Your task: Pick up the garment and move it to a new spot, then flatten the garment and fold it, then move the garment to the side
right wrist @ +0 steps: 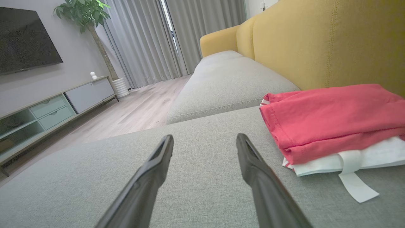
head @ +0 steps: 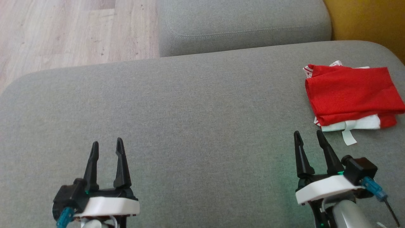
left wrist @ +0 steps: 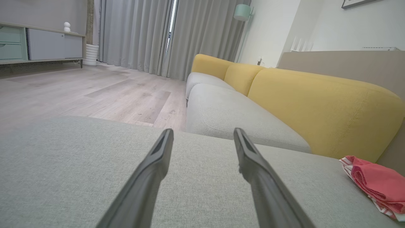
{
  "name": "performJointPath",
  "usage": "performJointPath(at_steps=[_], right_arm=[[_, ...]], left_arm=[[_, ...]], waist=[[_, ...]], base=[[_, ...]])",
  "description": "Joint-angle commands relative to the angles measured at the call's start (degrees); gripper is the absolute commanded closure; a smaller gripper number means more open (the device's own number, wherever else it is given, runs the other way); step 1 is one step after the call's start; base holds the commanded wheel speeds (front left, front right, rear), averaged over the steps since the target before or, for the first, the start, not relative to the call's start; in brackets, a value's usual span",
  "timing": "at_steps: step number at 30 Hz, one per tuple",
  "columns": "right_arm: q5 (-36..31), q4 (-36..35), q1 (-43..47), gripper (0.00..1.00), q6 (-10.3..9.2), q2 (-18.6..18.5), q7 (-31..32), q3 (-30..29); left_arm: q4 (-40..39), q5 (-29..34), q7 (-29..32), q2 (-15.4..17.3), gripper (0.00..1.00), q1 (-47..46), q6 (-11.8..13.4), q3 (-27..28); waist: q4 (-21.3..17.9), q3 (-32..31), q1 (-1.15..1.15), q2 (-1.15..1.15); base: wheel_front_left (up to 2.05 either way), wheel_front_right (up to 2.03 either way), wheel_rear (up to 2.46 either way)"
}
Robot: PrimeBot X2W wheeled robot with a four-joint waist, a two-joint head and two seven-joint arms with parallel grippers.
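A folded red garment (head: 351,95) with white trim and a loose white strap lies at the right end of the grey sofa seat (head: 196,120), close to the yellow backrest. It shows too in the left wrist view (left wrist: 376,183) and the right wrist view (right wrist: 332,120). My right gripper (head: 308,135) is open just below and left of the garment, apart from it, holding nothing. My left gripper (head: 107,144) is open at the lower left over bare cushion, empty. Both sets of fingers (left wrist: 253,164) (right wrist: 253,167) hover over the seat.
A second grey seat cushion (head: 240,25) adjoins at the back. The yellow backrest (right wrist: 332,41) runs along the right. Wooden floor (head: 72,31) lies beyond the seat's left edge. A TV stand (right wrist: 53,110) and curtains stand across the room.
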Motion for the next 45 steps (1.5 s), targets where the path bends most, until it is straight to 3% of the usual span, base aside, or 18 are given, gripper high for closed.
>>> performJointPath(at_steps=[1,20,21,25,45], right_arm=[[-0.56,-1.96,-1.73,0.00,-0.04,-0.10,-0.63,1.32],[-1.95,-2.14,-2.11,0.00,-0.04,-0.10,-0.63,0.38],[-1.93,-2.13,-2.12,1.00,-0.04,-0.10,-0.63,0.39],[-1.39,2.58,1.00,1.00,0.00,0.05,0.13,-0.83],[12.11,1.07,0.47,1.00,-0.01,-0.28,3.28,-2.40]], left_arm=[[-2.15,-0.19,-0.29,0.40,0.00,-1.31,0.24,1.49],[-3.90,-1.75,-0.29,0.40,0.00,-0.51,1.35,3.03],[-3.63,-2.25,-0.29,0.40,1.00,-0.38,1.57,3.09],[1.33,-2.24,0.10,-0.06,1.00,2.28,1.37,0.99],[1.52,-14.15,3.65,0.01,1.00,0.96,0.29,3.03]], waist=[[0.00,-0.06,0.00,0.00],[0.28,0.10,0.00,0.00],[0.28,0.10,0.00,0.00],[0.28,0.10,0.00,0.00],[0.40,0.13,0.00,0.00]], base=[[0.00,0.00,0.00],[0.00,0.00,0.00],[0.00,0.00,0.00],[0.00,0.00,0.00],[0.00,0.00,0.00]])
